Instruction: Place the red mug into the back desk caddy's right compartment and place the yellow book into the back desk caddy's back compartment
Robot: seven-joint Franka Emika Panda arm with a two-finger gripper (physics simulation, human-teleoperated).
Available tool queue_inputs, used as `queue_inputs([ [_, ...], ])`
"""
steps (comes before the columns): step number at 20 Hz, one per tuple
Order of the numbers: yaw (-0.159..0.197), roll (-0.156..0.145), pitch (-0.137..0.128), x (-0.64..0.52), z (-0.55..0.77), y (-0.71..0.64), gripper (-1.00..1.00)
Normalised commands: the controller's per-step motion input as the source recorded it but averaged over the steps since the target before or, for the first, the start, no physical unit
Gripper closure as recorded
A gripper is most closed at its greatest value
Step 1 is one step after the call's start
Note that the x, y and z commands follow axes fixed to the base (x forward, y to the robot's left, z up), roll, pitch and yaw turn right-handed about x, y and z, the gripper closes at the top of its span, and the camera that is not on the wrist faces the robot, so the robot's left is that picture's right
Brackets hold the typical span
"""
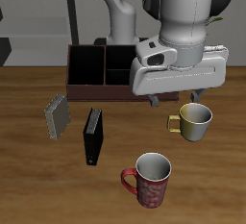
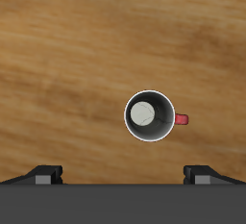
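The red mug [image 1: 151, 180] with whitish speckles stands upright near the table's front edge. The wrist view shows it from above [image 2: 151, 115], pale grey inside, red handle sticking out. My gripper [image 1: 178, 95] hangs well above the table, farther back than the mug. It is open and empty, with its fingertips [image 2: 43, 173] wide apart. The yellow book [image 1: 58, 117], pale grey-tan, stands upright on the table before the back desk caddy [image 1: 75, 84]. The caddy's large undivided end section [image 1: 85, 66] and its split middle column [image 1: 115, 66] show empty. My arm hides its other end.
A white mug with a yellow handle [image 1: 192, 120] stands just under and in front of my gripper. A black book [image 1: 92, 136] stands between the yellow book and the red mug.
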Motion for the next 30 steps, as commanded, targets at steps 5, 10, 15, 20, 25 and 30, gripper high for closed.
queue_inputs([
  [5, 0.003, 0.002, -0.004, 0.29, 0.01, -0.15, -1.00],
  [10, 0.006, -0.033, -0.013, 0.12, -0.01, -0.12, -1.00],
  [15, -0.063, 0.023, 0.002, 0.10, -0.25, -0.13, -1.00],
  [20, -0.037, -0.005, 0.006, 0.06, -0.24, 0.02, -1.00],
  [25, 0.015, -0.002, 0.006, 0.06, -0.23, 0.06, -1.00],
  [30, -0.001, -0.010, -0.016, -0.05, -0.25, 0.17, -1.00],
])
